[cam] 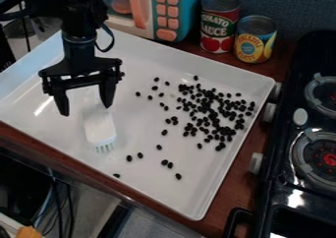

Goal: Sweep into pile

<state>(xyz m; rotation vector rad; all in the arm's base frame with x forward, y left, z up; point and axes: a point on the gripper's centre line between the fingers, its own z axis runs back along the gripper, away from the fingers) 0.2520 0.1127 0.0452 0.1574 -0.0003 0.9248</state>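
Observation:
The black gripper (85, 109) hangs over the left part of the white tray, its two fingers spread apart. Below and between them a white brush (99, 129) lies on the tray, its bristles pointing toward the front edge; whether a finger touches its handle, I cannot tell. The white tray (187, 202) holds many black beans. Most of the beans (213, 115) sit in a loose cluster on the right side, and several scattered beans (165, 162) lie to the left of it and toward the front.
Behind the tray stand a toy microwave (156, 11), a tomato sauce can (219, 23) and a pineapple can (255, 39). A black stove (295, 178) with burners and knobs borders the tray on the right. The tray's raised rim surrounds the beans.

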